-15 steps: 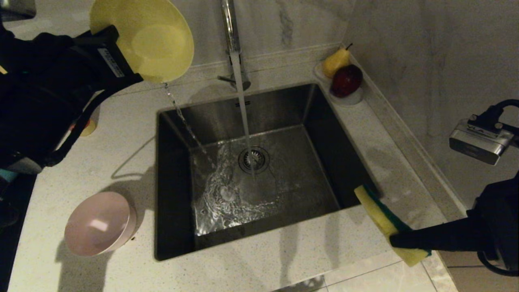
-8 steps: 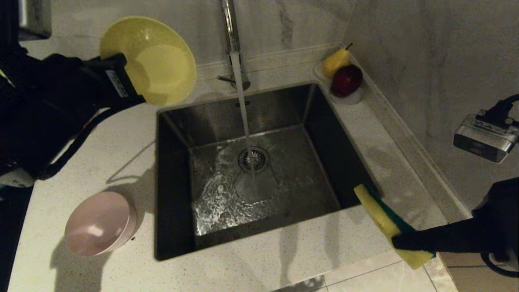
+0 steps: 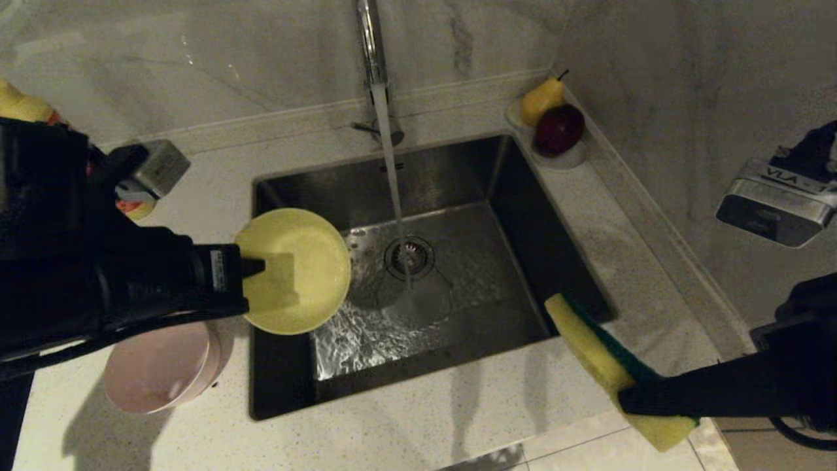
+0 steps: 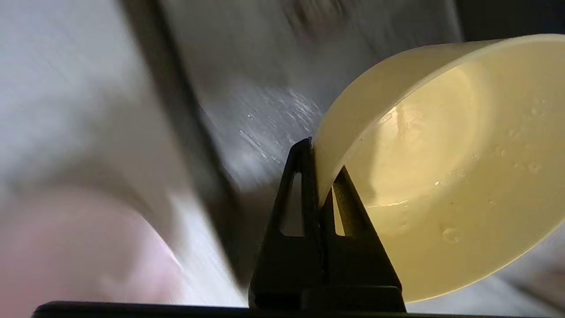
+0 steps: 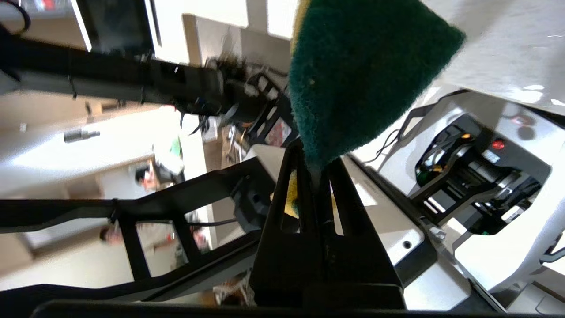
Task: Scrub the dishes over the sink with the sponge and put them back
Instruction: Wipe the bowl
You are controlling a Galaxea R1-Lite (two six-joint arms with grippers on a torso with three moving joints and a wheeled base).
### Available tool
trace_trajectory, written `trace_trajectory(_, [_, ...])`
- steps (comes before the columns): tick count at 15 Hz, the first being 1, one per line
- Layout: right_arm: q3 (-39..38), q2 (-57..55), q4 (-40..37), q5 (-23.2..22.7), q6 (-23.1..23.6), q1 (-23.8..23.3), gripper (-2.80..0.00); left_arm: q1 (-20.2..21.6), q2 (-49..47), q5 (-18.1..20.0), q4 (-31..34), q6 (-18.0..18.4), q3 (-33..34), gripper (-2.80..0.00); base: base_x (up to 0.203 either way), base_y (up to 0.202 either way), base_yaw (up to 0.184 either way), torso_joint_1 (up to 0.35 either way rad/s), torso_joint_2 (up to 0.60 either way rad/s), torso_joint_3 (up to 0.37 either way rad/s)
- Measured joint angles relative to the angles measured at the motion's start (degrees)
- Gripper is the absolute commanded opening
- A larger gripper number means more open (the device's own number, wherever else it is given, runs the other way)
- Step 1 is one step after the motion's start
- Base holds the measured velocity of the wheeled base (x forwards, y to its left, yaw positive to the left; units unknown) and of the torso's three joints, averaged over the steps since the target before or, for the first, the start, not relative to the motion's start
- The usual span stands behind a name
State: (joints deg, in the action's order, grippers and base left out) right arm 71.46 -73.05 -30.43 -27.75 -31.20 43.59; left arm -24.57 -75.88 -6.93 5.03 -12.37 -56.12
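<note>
Speckled pale countertop [image 3: 418, 425] around steel sink [image 3: 497, 196], marble walls [image 3: 686, 78]

- You have a brushed stainless steel sink [image 3: 458, 190] with a dull sheen, its floor wet and glinting under the running water.
- Your tap [image 3: 371, 39] is polished chrome, bright and mirror-smooth.
- The pale yellow bowl [image 3: 307, 268] looks like smooth, slightly glossy plastic, beaded with droplets inside [image 4: 463, 176].
- The pink bowl [image 3: 157, 373] has the same smooth plastic look with a soft shine.
- The sponge [image 3: 608, 366] shows porous matt yellow foam and a rough, fibrous dark green scouring face [image 5: 362, 75].
- The countertop [image 3: 405, 432] is speckled pale stone, smooth and faintly glossy.
- The wall [image 3: 654, 72] is veined, polished marble-like stone.
</note>
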Motion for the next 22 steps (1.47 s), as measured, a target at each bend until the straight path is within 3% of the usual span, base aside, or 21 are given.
trace_trajectory(2, [1.3, -2.1, 0.1, 0.1, 0.0, 2.0, -2.80, -1.5, 0.2, 3.6, 4.5, -4.7, -0.3, -2.80, 0.000, 0.000, 0.000, 0.000, 0.00, 0.000])
trace_trajectory(6, [4.9, -7.5, 0.4, 0.1, -0.1, 5.0, -2.80, -6.6, -1.6, 2.5, 4.3, -12.4, 0.8, -2.80, 0.000, 0.000, 0.000, 0.000, 0.00, 0.000])
trace_trajectory(8, [7.6, -10.3, 0.4, 0.4, -0.2, 7.3, -2.80, -7.6, -3.4, -1.0, 3.5, -12.8, 0.7, -2.80, 0.000, 0.000, 0.000, 0.000, 0.00, 0.000])
trace_trajectory(12, [12.0, -15.3, 0.1, 0.7, -0.3, 10.5, -2.80, -10.7, -7.7, -11.6, -1.0, -13.0, 0.3, -2.80, 0.000, 0.000, 0.000, 0.000, 0.00, 0.000])
trace_trajectory(17, [15.4, -23.0, 0.3, 0.9, 0.0, 12.1, -2.80, -12.4, -10.9, -15.8, -5.7, -14.8, -2.3, -2.80, 0.000, 0.000, 0.000, 0.000, 0.00, 0.000])
trace_trajectory(22, [23.8, -29.6, 0.0, 1.2, -0.2, 10.5, -2.80, -13.5, -11.1, -16.1, -6.6, -14.7, -2.0, -2.80, 0.000, 0.000, 0.000, 0.000, 0.00, 0.000])
